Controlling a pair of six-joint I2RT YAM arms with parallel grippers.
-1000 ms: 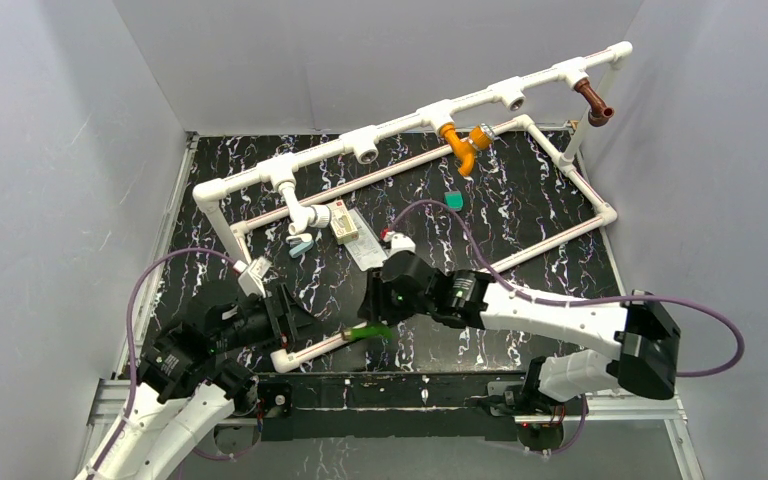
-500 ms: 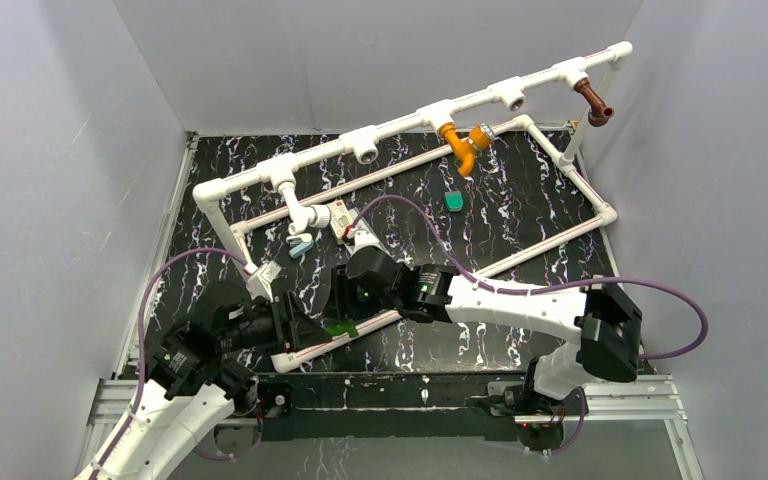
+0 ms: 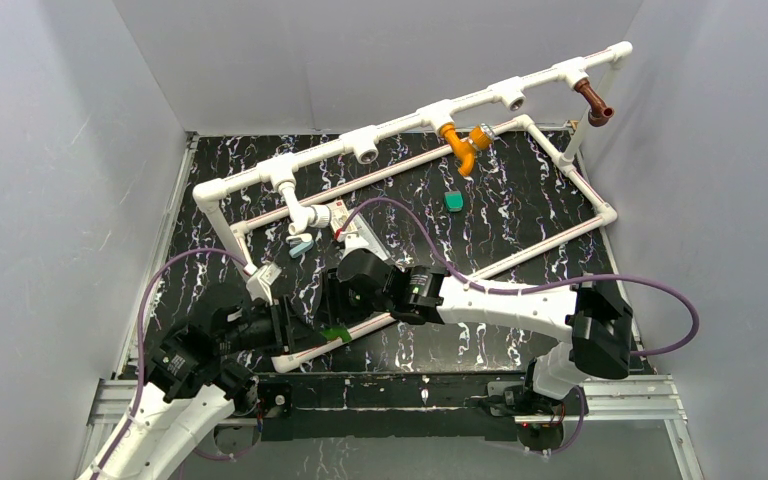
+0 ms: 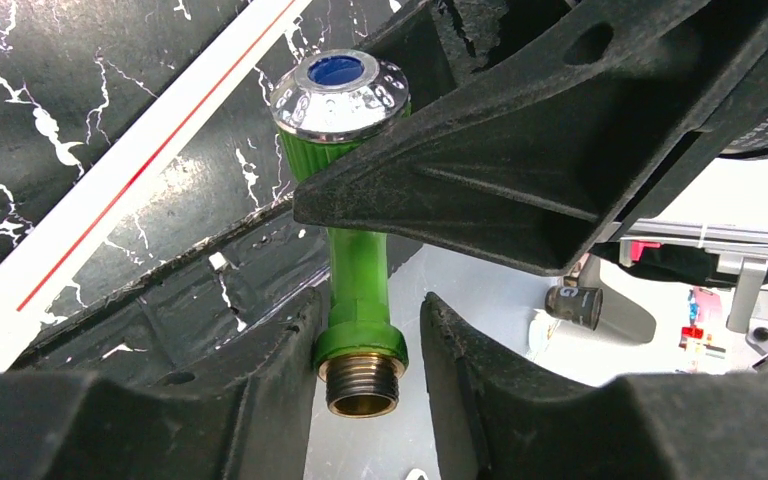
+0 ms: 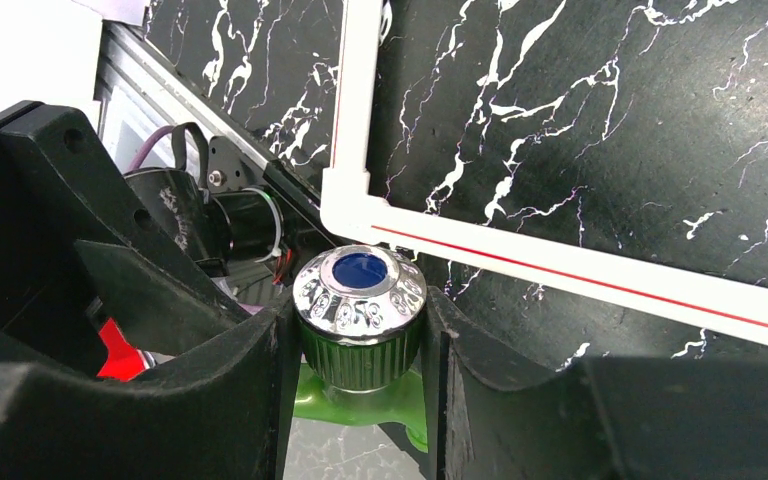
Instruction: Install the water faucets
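The right claw [image 5: 360, 345] is clamping the chrome knob of the green faucet [image 5: 360, 285], with a finger pressing on each side. The left claw [image 4: 368, 335] is sitting close around the faucet's threaded end. One finger is touching the green collar and a sliver of gap is showing at the other, so I cannot tell whether it is gripping. The faucet is hanging between both claws, above the near corner of the white frame [image 3: 560, 236] lying on the black surface [image 3: 520, 200].
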